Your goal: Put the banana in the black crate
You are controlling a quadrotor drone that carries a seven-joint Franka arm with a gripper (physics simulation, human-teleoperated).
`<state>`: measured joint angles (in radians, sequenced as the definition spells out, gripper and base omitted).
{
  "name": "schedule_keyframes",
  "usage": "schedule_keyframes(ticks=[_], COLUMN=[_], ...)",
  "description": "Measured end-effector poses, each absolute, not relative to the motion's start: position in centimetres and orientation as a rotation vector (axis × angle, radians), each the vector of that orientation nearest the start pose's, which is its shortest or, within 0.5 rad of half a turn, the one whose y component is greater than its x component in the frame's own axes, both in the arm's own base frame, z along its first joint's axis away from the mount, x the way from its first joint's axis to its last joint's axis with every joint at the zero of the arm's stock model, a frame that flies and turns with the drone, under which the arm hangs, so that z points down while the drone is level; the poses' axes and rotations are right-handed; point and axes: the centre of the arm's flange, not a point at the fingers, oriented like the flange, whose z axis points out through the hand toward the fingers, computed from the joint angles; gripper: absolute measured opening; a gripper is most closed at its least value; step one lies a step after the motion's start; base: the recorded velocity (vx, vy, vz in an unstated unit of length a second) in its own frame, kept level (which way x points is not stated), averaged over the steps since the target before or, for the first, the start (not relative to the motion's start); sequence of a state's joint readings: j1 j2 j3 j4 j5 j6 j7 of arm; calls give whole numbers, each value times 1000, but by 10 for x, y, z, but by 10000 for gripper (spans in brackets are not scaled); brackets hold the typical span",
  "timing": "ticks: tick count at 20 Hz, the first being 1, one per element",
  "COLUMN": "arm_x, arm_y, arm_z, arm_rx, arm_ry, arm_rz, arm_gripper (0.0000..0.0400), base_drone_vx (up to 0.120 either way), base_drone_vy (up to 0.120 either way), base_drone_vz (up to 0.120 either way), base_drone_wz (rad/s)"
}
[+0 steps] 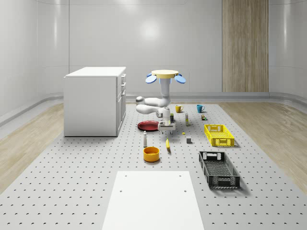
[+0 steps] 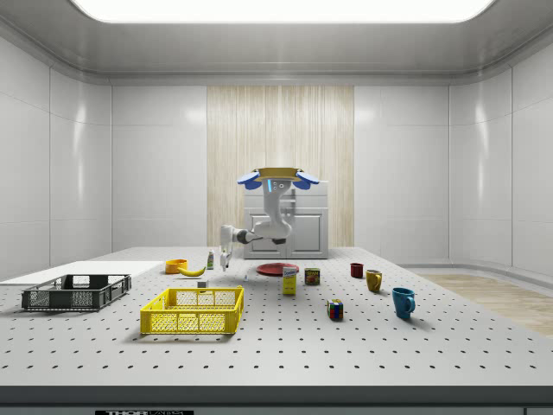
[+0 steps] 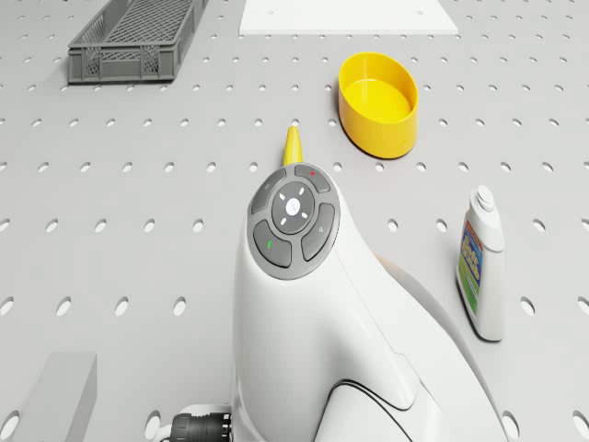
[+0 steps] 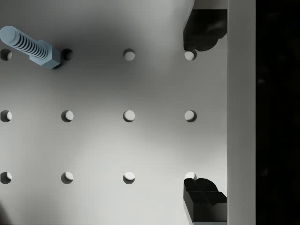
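Room: pale panelled walls, a wood-grain strip behind, and a grey perforated floor plate [image 1: 72, 182] carrying everything.
Drone: it hovers [image 1: 165, 75] above the middle of the plate, just beside a white cabinet [image 1: 93, 100], with the arm folded down beneath it.
Gripper: it hangs [image 1: 167, 127] low over the plate, close to a red plate [image 1: 147, 125], pointing straight down.
Jaws: wide apart — in the wrist view the two dark fingertips [image 4: 202, 199] sit at opposite edges with bare perforated plate and a blue bolt [image 4: 29, 46] between and beyond them, nothing held.
Banana: it lies [image 1: 168, 144] flat on the plate, just beside an orange bowl [image 1: 151, 154] and near a white bottle [image 1: 145, 139]; in the drone view its tip [image 3: 293, 145] pokes out past the wrist.
Key relation: the banana sits a little nearer the whole-scene camera than the gripper, almost directly in line with it; its long axis runs roughly toward and away from that camera, so the jaws should probably close across that axis.
Black crate: it stands [image 1: 218, 169] well apart from the banana, toward the whole-scene view's right, in front of a yellow crate [image 1: 218, 134].
Stage: my judgement is approach — grasp not yet made, carry still to come.
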<state>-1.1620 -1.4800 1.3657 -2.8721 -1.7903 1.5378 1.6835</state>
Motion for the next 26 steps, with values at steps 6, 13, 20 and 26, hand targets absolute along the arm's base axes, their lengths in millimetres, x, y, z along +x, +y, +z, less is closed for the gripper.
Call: schedule_keyframes(ticks=[6,13,20,26], arm_x=[307,307,307,307], arm_y=[0,0,0,0], arm_z=[491,491,491,491], arm_rx=[1,1,1,1], arm_ry=[-2,-2,-2,-2], arm_rz=[785,785,785,785], arm_gripper=[400,400,400,400], base_drone_vx=[120,120,120,120], base_drone_vy=[0,0,0,0], base_drone_vz=[0,0,0,0], base_drone_wz=[0,0,0,0])
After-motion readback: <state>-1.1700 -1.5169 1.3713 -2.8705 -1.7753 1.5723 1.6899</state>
